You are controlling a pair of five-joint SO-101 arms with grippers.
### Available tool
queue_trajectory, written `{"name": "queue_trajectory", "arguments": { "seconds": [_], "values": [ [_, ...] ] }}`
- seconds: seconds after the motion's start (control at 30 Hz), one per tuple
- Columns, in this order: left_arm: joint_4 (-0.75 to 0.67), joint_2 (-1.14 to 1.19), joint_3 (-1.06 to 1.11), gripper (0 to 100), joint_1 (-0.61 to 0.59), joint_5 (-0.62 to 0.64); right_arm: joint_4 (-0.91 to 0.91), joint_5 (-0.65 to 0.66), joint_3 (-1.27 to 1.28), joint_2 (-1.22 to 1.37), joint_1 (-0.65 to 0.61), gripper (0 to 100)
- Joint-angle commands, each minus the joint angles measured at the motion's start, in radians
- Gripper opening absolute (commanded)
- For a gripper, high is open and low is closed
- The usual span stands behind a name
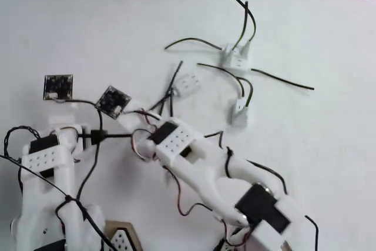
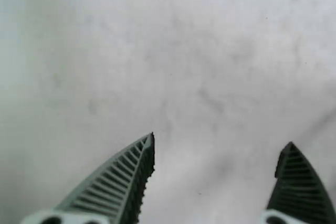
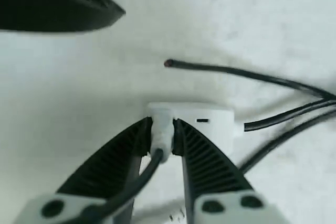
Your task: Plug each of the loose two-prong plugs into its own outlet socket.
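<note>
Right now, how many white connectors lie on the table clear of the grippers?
3. One connector lies near the middle, a second farther back, and a third nearer the arms than that one. The right gripper grips one more plug. Others may be hidden.

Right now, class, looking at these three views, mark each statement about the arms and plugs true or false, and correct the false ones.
1. The right gripper is shut on a white plug. True.
2. The left gripper holds a plug. False: it is open over the bare table.
3. Beyond the arms, white connectors with wires lie on the table. True.
4. The connectors' wires are red. False: they are black.
</note>
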Motion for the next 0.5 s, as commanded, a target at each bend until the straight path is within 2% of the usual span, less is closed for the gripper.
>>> {"name": "queue_trajectory", "arguments": {
  "seconds": [0.0,0.13,0.27,0.37,0.47],
  "values": [
    [-0.020,-0.025,-0.002,36,-0.005,0.006,0.114,-0.003,-0.018,-0.202,0.031,1.7],
    [-0.020,-0.025,-0.002,36,-0.005,0.006,0.203,-0.081,-0.018,-0.397,0.041,1.7],
    [-0.020,-0.025,-0.002,36,-0.005,0.006,0.245,-0.084,-0.021,-0.550,0.044,1.7],
    [-0.020,-0.025,-0.002,36,-0.007,0.008,0.216,-0.084,-0.025,-0.618,0.068,1.7],
    [-0.020,-0.025,-0.002,36,-0.007,0.008,0.111,-0.084,-0.025,-0.639,0.114,1.7]
  ]
}}
